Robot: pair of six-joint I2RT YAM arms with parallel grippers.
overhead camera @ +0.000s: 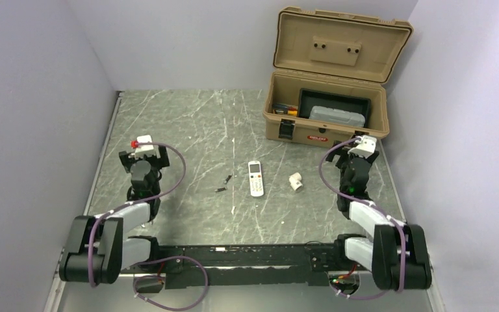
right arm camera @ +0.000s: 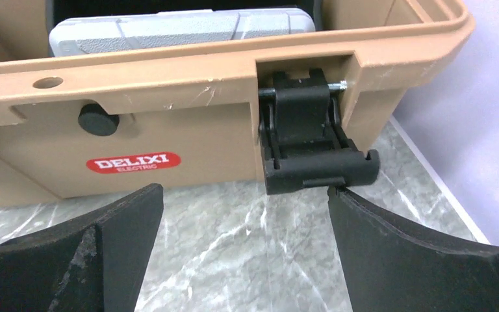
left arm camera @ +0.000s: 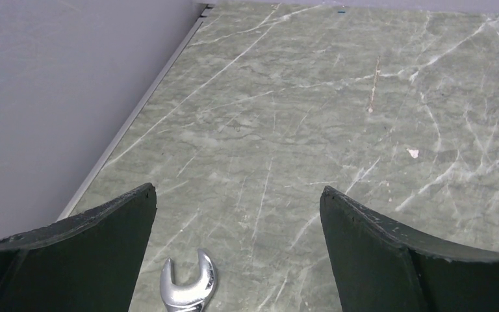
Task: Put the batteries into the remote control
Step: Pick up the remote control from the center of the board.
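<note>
Both arms moving at their own sides of the table. Left gripper spread fully, nothing between the jaws; it looks at bare table toward the far-left corner, with a wrench head at the bottom of its view. Right gripper equally wide and empty, facing the toolbox latch at the far-right corner.

Remote control lies mid-table, long axis running near-to-far, screen end toward the far edge. Batteries lie just left of it, apart from it and from each other. A white plastic piece sits to its right.

Judgement: loading not begun. The left arm is the nearer one for the batteries, the right for steadying the remote. The batteries are thin and lie flat, so come straight down, jaws across the short axis, and close gently or they may roll.

Unclear: the remote shows its button face, so the battery bay is hidden. Cannot tell whether the white piece is its cover. Battery polarity is unreadable. Neither wrist camera shows any task item.
</note>
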